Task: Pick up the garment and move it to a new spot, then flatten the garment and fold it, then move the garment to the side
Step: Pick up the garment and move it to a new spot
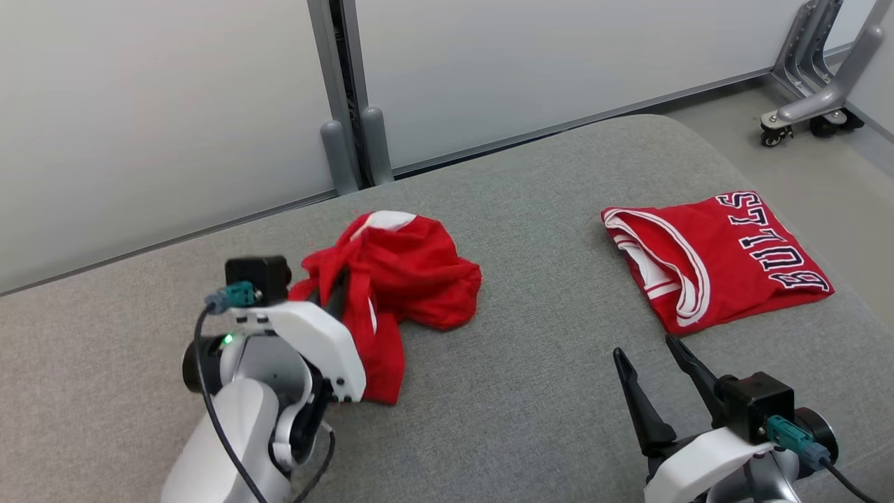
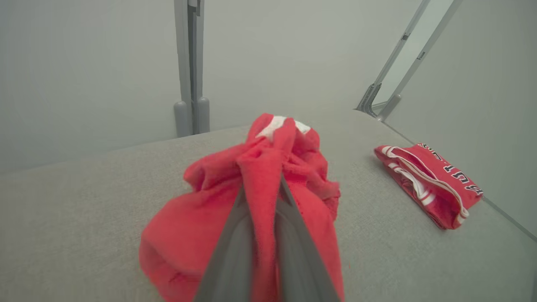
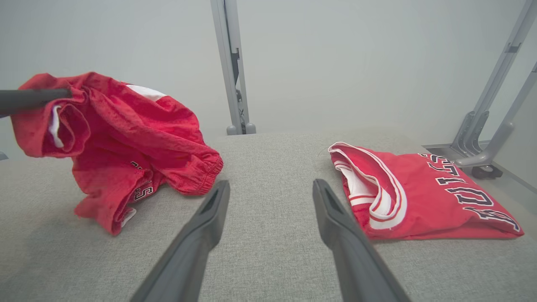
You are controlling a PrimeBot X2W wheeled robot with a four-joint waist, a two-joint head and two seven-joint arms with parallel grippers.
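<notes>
The garment is a crumpled red piece with white trim, left of centre on the grey padded surface. My left gripper is shut on a bunched fold at its near-left side, and the pinched part is raised while the rest drapes down onto the pad. In the left wrist view the two fingers close on a ridge of the red garment at the left gripper. In the right wrist view the garment hangs from a dark finger. My right gripper stands open over bare pad, holding nothing.
A folded red jersey with dark lettering lies at the right of the pad. Pale wall panels with a grey post stand behind. A wheeled metal frame sits on the floor at the far right.
</notes>
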